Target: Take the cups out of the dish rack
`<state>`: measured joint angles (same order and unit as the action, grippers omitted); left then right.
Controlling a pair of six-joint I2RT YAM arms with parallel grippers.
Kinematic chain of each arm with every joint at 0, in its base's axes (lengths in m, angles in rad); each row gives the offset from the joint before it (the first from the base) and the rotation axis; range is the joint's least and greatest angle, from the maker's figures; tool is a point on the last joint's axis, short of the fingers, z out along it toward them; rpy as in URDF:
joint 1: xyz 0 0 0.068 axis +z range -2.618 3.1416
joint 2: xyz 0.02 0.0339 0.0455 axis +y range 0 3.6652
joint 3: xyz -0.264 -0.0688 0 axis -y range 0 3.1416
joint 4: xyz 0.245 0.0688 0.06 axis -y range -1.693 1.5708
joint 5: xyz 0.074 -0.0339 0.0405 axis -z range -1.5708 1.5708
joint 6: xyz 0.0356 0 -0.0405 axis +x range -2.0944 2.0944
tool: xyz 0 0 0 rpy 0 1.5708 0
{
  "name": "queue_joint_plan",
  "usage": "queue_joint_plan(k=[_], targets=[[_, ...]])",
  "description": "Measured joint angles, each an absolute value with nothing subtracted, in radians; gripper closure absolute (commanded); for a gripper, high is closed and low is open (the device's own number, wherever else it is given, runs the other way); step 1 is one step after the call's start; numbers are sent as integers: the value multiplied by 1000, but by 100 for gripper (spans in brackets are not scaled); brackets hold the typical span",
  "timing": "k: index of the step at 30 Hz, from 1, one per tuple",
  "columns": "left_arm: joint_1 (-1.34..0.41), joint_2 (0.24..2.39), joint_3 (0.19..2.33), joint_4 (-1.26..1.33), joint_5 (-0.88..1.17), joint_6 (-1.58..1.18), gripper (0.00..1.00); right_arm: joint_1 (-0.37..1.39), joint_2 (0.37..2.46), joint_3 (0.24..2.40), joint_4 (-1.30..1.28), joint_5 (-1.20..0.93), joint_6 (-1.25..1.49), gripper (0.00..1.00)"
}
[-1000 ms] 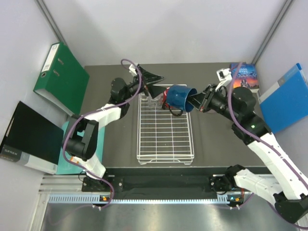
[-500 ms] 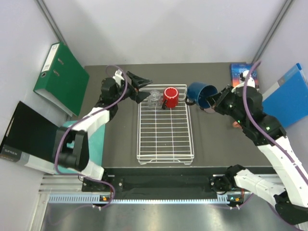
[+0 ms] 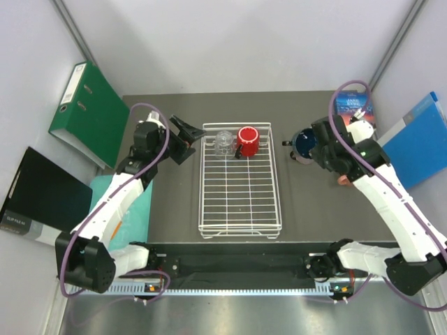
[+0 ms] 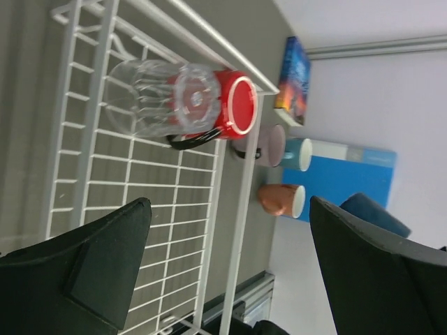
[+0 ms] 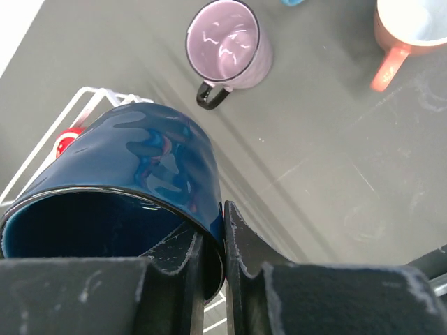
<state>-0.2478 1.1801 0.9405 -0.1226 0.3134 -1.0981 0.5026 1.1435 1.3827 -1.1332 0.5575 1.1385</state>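
Right fingers (image 5: 234,244): clamped on the rim of the dark blue mug (image 5: 140,160), which is held right of the dish rack (image 3: 241,199).
Left fingers (image 3: 184,139): spread wide, nothing gripped.
Rack far end: red mug (image 3: 247,139) and glass tumbler (image 3: 223,142) are seen side by side.

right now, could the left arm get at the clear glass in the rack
Probably yes. The left gripper is open just outside the far left corner of the dish rack, and the glass tumbler sits in that corner with nothing between them. The red mug is on its other side.
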Motion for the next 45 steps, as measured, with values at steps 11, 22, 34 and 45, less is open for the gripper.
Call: queue_joint_plan(k=[11,22,34,45], targets=[[-253,1131,936,-324,266,-1006,1,269,1176,1170,-1005,413,926,100],[-256,1106,886,-369,259,-988,1,182,1228,1051,-902,294,698,100],[-256,1106,884,-379,243,-984,1,159,1404,1040,-806,286,691,100],[-256,1106,884,-405,226,-973,1,147,1460,969,-751,283,701,100]])
